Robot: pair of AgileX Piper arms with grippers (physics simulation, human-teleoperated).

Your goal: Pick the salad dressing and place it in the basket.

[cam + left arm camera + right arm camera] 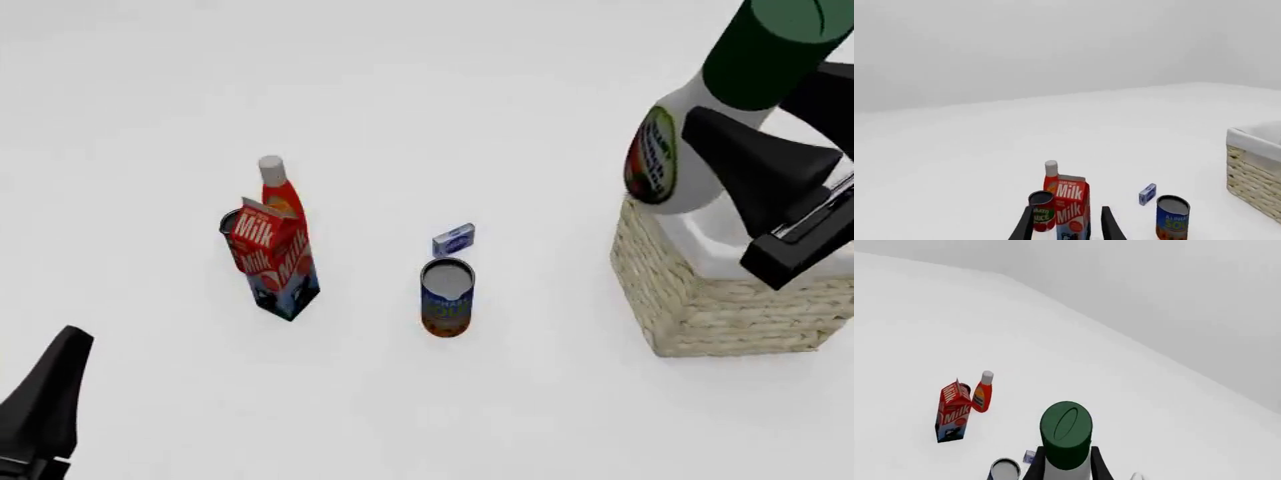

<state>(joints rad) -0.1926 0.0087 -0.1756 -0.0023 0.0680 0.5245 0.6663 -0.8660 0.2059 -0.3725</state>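
Observation:
The salad dressing (667, 150), a white bottle with a dark green cap (1066, 432) and an oval green-and-orange label, hangs tilted in the air. My right gripper (727, 135) is shut on its neck and upper body. In the front view the bottle appears over the far left part of the basket (707, 300), a woven straw-coloured box with a white liner, also seen at the edge of the left wrist view (1254, 170). How high it hangs above the rim I cannot tell. My left gripper (54, 400) stays low at the near left, open with nothing between its fingers (1111, 225).
A red milk carton (274, 265) stands at mid-left, with a red bottle with a white cap (278, 190) and a small dark-topped can (230, 222) right behind it. A blue-and-orange tin can (447, 297) and a small blue box (454, 240) stand between the carton and the basket.

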